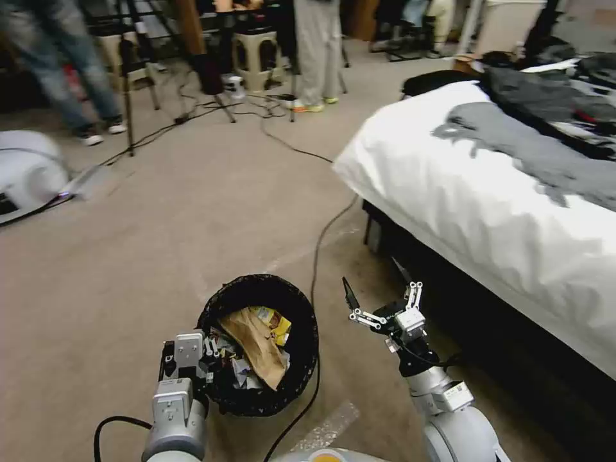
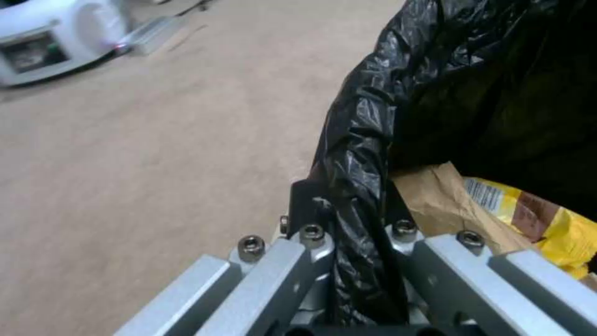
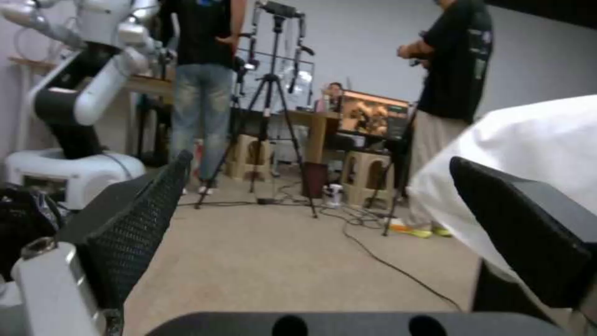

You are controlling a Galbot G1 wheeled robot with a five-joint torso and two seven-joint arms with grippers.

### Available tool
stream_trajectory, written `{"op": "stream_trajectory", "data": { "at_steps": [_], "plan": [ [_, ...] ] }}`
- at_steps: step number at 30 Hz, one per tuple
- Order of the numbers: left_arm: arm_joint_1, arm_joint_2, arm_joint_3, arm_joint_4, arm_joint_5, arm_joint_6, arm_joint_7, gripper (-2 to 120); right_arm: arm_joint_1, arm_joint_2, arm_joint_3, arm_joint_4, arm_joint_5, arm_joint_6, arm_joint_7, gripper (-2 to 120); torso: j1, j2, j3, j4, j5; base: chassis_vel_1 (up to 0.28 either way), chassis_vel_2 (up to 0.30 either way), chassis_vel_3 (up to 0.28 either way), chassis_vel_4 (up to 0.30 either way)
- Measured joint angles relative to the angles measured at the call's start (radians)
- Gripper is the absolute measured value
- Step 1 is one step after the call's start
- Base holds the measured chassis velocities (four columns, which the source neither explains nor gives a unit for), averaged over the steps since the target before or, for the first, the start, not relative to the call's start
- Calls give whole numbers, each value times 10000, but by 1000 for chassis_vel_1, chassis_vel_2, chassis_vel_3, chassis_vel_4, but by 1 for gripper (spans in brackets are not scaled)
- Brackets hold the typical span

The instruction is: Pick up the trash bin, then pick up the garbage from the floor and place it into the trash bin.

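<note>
Trash bin first: the small round bin with its crinkly black bag liner (image 1: 260,343) sat close in front of us, held at its left rim just above the beige carpet (image 1: 128,256). Our left gripper (image 2: 357,233) was clamped on that rim, one finger outside and one inside, with the folded liner pinched between them. We judged the bin light and fairly stiff, but the plastic film under the pads looked slick, so a grip that took in the hard rim beneath seemed safer than one on loose bag alone. Inside we could make out a crumpled brown paper bag (image 1: 260,346), a yellow wrapper (image 1: 274,321) beside it and scraps of white tissue (image 1: 240,372); all of it looked soft, weightless and easy to crush.

Just to the bin's right, our right gripper (image 1: 385,298) hovered over the carpet with its fingers spread wide and nothing between them.

Farther out lay a black cable (image 1: 321,237) and the white-sheeted bed (image 1: 487,212) on the right. The liner hid the bin's wall, the bin's depth was dark, and we could not tell whether any litter remained on the floor, since the bed's underside was in shadow.
</note>
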Motion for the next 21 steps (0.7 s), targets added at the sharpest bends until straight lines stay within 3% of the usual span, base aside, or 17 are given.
{"op": "stream_trajectory", "data": {
  "at_steps": [21],
  "plan": [
    [-69, -140, 43, 343, -51, -291, -1, 1, -166, 57, 52, -25, -48, 155, -42, 100, 0, 0, 0, 1, -1, 123, 126, 126, 123]
  ]
}}
